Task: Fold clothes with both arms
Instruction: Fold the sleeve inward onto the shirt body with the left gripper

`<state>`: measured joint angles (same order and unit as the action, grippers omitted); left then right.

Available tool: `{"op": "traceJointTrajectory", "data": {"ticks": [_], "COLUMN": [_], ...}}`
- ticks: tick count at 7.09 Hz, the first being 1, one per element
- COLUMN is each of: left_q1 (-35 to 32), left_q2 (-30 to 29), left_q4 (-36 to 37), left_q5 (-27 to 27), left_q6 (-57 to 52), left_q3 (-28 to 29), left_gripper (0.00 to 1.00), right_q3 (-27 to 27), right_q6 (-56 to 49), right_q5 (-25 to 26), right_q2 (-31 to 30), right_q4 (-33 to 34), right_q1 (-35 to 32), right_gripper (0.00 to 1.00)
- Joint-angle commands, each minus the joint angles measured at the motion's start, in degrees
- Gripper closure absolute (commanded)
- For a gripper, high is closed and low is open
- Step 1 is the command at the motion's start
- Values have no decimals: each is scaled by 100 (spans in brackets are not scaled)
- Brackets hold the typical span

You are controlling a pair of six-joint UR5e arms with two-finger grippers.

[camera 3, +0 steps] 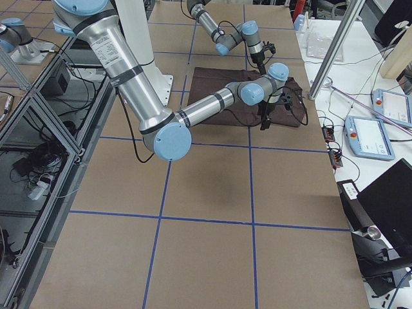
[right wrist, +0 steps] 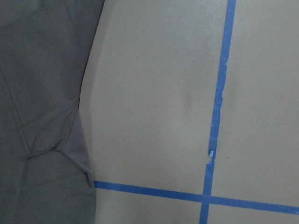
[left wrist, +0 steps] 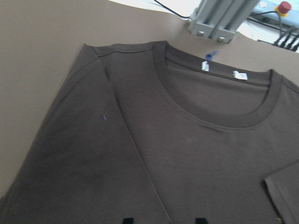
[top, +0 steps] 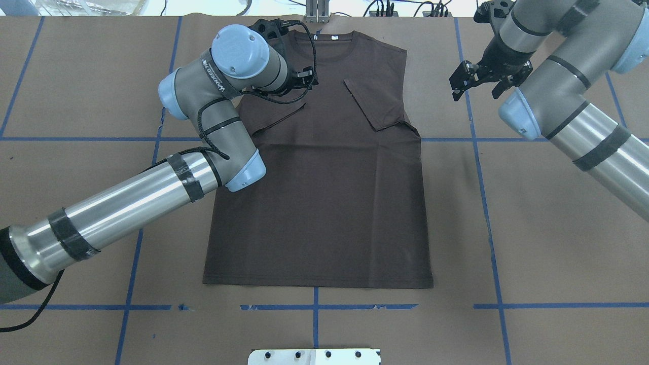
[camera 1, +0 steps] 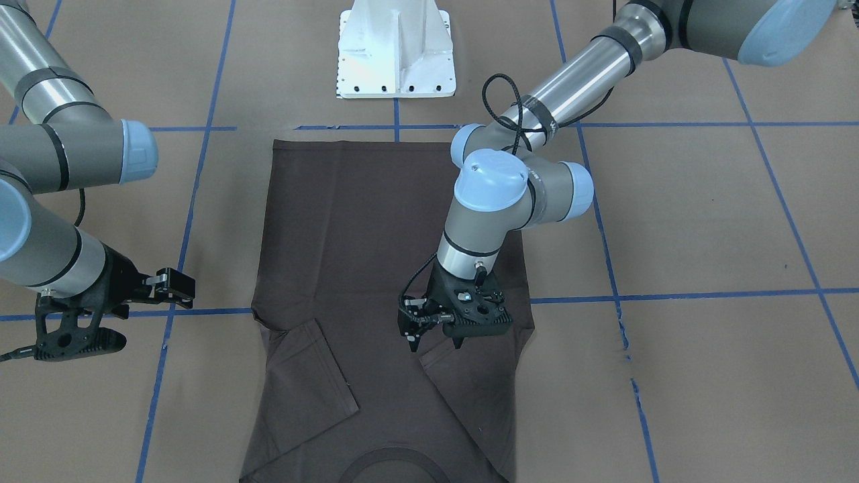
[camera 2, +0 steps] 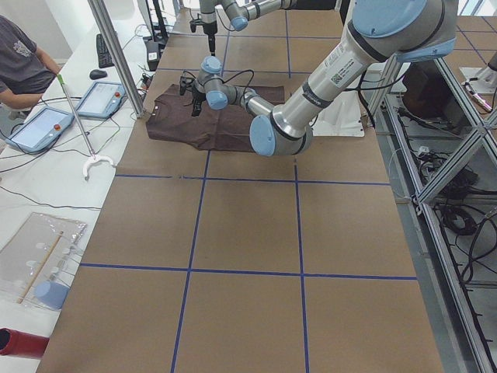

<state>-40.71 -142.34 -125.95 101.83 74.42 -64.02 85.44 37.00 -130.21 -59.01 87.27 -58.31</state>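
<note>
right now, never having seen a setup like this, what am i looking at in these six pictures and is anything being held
It is a robot: a left arm and a right arm, each ending in a two-finger gripper, at a brown table. Four pictures come from fixed cameras: one facing the robot, one behind and above it, one at each table end. Two come from cameras on the wrists. A dark brown T-shirt lies flat, its sleeves folded in over its body. The left gripper hangs open above the shirt near its collar; the right gripper is open over bare table beside it. Neither holds anything.
</note>
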Motion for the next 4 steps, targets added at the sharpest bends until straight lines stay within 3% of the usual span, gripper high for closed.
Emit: {"op": "traceJointTrajectory", "data": {"ticks": [1,3,4], "left_q1": [-16,-25,-34], "left_q2": [948,1810,2067], "left_q4": [419,1244,1475], "left_q5": [240,249,267], "left_q6": [-94,-585,-691], "left_q3": [-1413,-2994,-3551], "left_gripper": [0,0,0], "right_q3": [961,1754,2079], "right_q6": [725,2263,2433], "right_q5": [-4,346,461], "right_q2": [-897,-1987,-2262], "right_q4": [-513,-1769,-1810], "right_q1": [214,810,1082], "right_gripper": [0,0,0]}}
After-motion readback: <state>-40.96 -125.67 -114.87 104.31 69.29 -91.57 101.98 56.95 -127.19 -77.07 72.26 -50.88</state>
